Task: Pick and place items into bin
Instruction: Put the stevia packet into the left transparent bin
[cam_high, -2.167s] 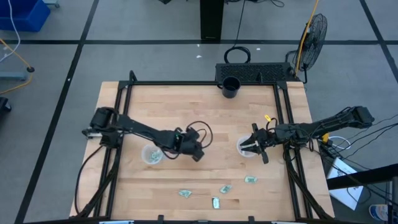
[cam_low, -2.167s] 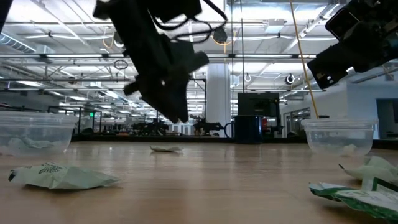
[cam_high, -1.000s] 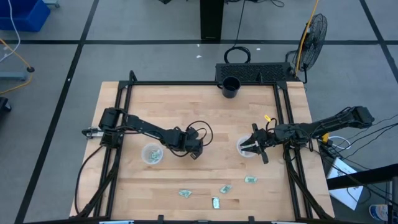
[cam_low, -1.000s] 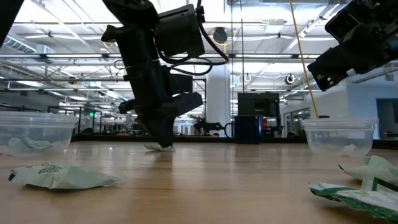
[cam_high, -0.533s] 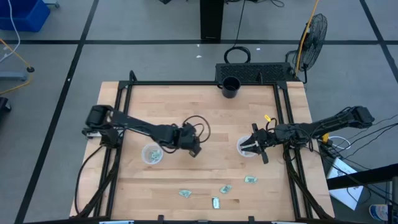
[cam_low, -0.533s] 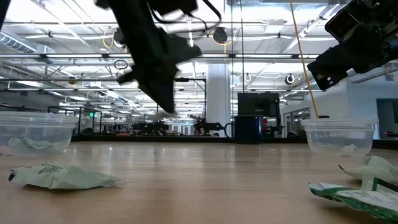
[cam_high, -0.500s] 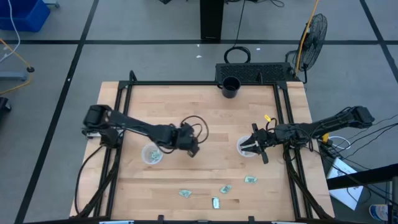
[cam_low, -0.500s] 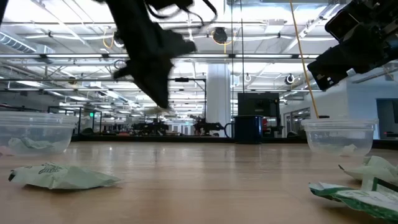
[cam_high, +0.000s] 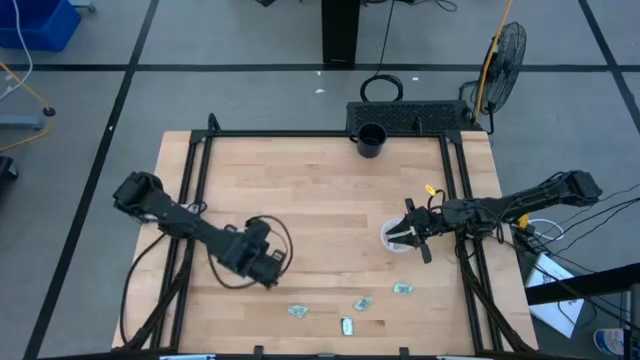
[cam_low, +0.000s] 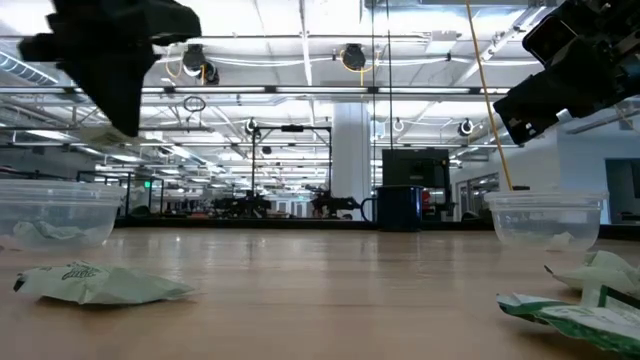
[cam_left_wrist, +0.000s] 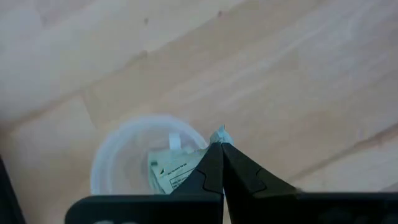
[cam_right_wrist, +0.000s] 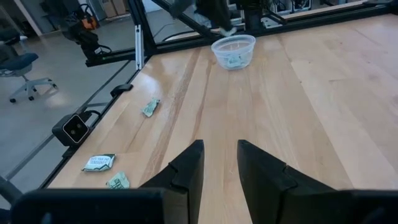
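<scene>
**A:** Left gripper (cam_left_wrist: 219, 147) hangs right over the clear plastic cup (cam_left_wrist: 124, 155), fingers pinched on a small pale green crinkled packet (cam_left_wrist: 219, 134). Risk?

**B:** It's above the rim, so a release could bounce it out. Four packets lie on the wood, two cups. Right gripper (cam_right_wrist: 219, 163) waits, fingers apart, above the other cup (cam_high: 394, 237).

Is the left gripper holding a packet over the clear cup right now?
Yes, the left gripper is shut on a small pale packet directly above the clear cup, which already holds one.
</scene>
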